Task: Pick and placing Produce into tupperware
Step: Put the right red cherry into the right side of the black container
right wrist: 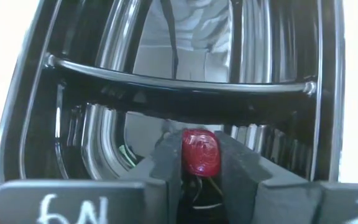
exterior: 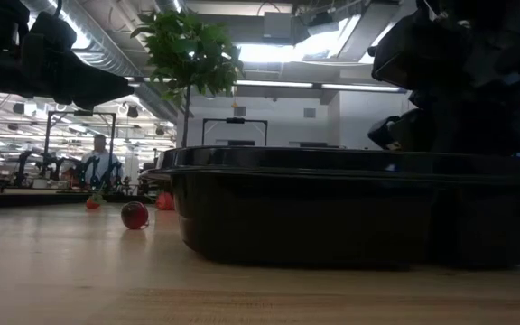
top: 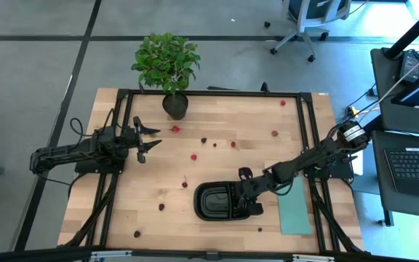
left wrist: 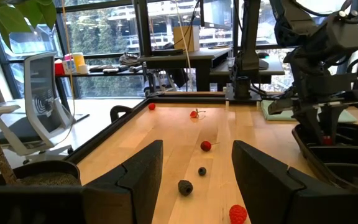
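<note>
The black two-compartment tupperware (top: pixel 217 204) sits near the table's near edge, and its dark wall (exterior: pixel 332 212) fills the low view. Small red and maroon berries lie scattered on the wood, such as one (top: pixel 193 156) mid-table and one (exterior: pixel 134 215) beside the container. My right gripper (top: pixel 247 191) hangs over the tupperware's right part, shut on a red berry (right wrist: pixel 201 152), with the centre divider (right wrist: pixel 179 81) below it. My left gripper (top: pixel 151 138) hovers open above the table's left side, and several berries (left wrist: pixel 206 145) lie ahead of its fingers (left wrist: pixel 135 174). My right gripper pinches a single red berry (right wrist: pixel 201 144) between its two fingers, at their free ends. The fingers point down from above into the tupperware. The berry is lifted clear of the container floor.
A leafy potted plant (top: pixel 168 65) stands at the table's far edge, left of centre. A flat pale teal rectangle (top: pixel 294 206) lies right of the tupperware. Loose berries dot the middle and near-left of the table (top: pixel 161 207). Desks and office chairs stand beyond the table.
</note>
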Controlling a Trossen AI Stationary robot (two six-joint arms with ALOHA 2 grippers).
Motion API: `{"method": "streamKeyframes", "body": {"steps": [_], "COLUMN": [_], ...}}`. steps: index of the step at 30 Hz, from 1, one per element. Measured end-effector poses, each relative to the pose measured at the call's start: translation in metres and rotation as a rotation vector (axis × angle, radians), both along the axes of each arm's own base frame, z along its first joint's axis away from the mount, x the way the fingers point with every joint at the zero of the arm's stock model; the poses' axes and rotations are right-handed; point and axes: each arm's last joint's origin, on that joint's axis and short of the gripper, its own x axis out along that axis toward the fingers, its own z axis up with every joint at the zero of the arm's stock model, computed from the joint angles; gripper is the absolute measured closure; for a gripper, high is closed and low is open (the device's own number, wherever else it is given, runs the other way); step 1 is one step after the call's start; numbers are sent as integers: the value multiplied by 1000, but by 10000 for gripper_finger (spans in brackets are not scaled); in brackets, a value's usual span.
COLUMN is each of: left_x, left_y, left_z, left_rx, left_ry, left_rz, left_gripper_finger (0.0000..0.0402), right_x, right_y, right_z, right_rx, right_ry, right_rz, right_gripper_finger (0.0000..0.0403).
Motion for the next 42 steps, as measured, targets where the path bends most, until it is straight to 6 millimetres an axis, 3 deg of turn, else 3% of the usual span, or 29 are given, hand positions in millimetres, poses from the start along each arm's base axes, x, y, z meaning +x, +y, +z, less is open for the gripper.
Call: {"method": "streamKeyframes", "body": {"steps": [9,18,26,32,36,42], "left_x": [0,0,0,0,0,1], "left_y": [0,0,0,0,0,0], "left_z": [0,0,0,0,0,-1], "left_rx": [0,0,0,0,-1,-4], "left_ry": [0,0,0,0,5,16], "left_rz": [0,0,0,0,0,0], "left_gripper_finger": [215,215,215,215,215,215], "right_x": [0,1,2,-15,-25,-18], "right_y": [0,0,-1,-25,-52,-99], "right_z": [0,3,52,87,105,109], "right_rx": [-3,0,15,-105,-181,-197], "right_ry": [-2,-6,-52,-78,-107,-104], "right_rz": [5,3,-9,-173,-309,-498], "right_gripper_finger": [277,212,192,191,191,191]}}
